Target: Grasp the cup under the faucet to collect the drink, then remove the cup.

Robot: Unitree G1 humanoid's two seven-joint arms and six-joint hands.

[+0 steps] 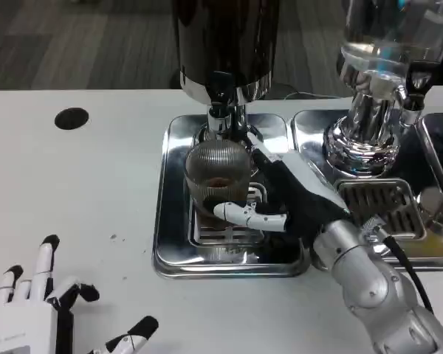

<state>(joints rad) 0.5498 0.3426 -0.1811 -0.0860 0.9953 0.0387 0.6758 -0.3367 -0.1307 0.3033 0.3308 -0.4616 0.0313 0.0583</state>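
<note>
Reaching for the ribbed glass cup [218, 171] from its right side, the right hand [284, 198] had its fingers [251, 216] open around the cup's lower wall. The cup stood upright on the grate of the steel drip tray [170, 221], directly beneath the faucet [220, 118] of the dark drink dispenser [225, 40], with a little brown liquid at its bottom. Resting at the near edge of the white table [81, 192], the left hand [40, 302] held nothing, its fingers spread apart.
</note>
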